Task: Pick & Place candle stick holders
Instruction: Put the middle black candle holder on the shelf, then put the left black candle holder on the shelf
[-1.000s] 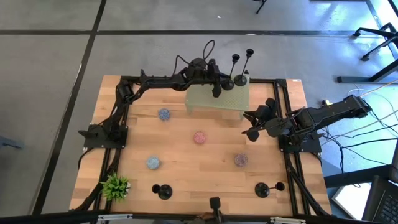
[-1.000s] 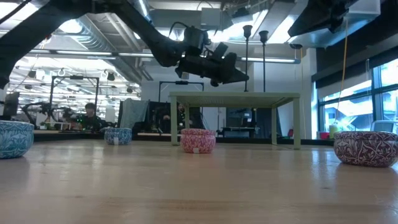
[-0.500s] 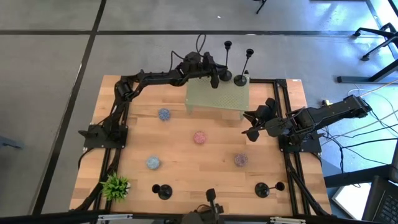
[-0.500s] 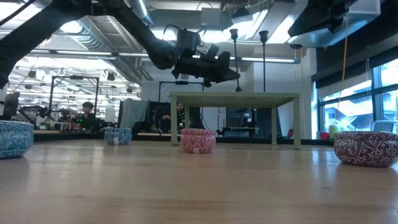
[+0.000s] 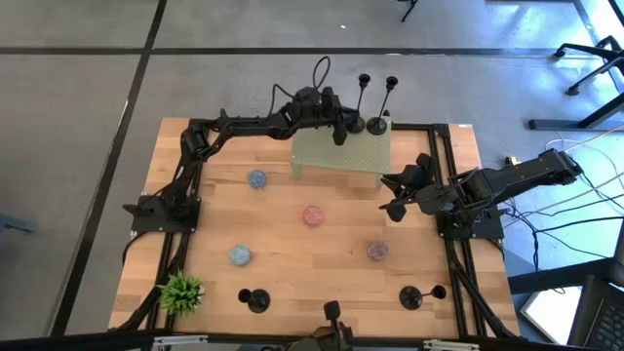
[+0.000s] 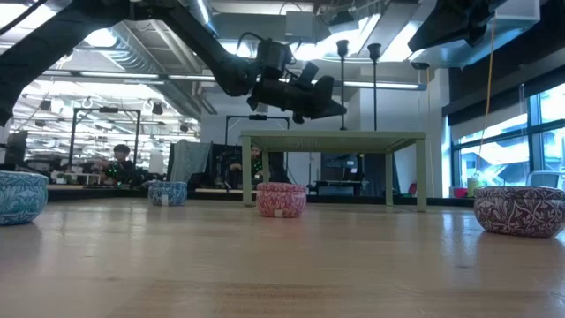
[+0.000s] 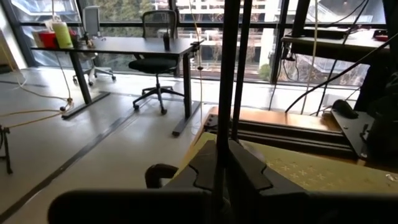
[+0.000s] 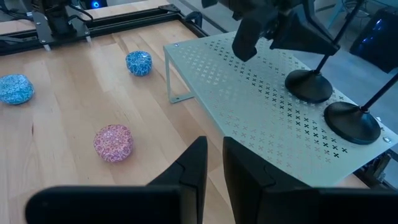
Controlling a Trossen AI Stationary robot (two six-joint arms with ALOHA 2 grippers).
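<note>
Two black candle stick holders stand on the pale green perforated shelf at the table's far side. My left gripper reaches level over the shelf and is shut on the left one. The other holder stands free on its round base just to the right. Two more holders rest on their bases near the table's front edge. My right gripper hovers, shut with nothing in it, over the table right of the shelf. My left gripper pinches the holder's thin stem between its two fingers, on the stem's lower part just above the base. The fingers come level from the table's left and lie across the stem. The round base sits on the shelf top, and the stem stands about upright.
Small patterned bowls lie on the wood: blue, pink, light blue, purple. A green plant stands at the near left corner. Black rails frame the table's left, right and far sides.
My left gripper, still shut on the stem, has swung a little toward the table's left and partly back. The held holder's cup went with it, away from the other holder and then closer again. The right arm has kept still.
</note>
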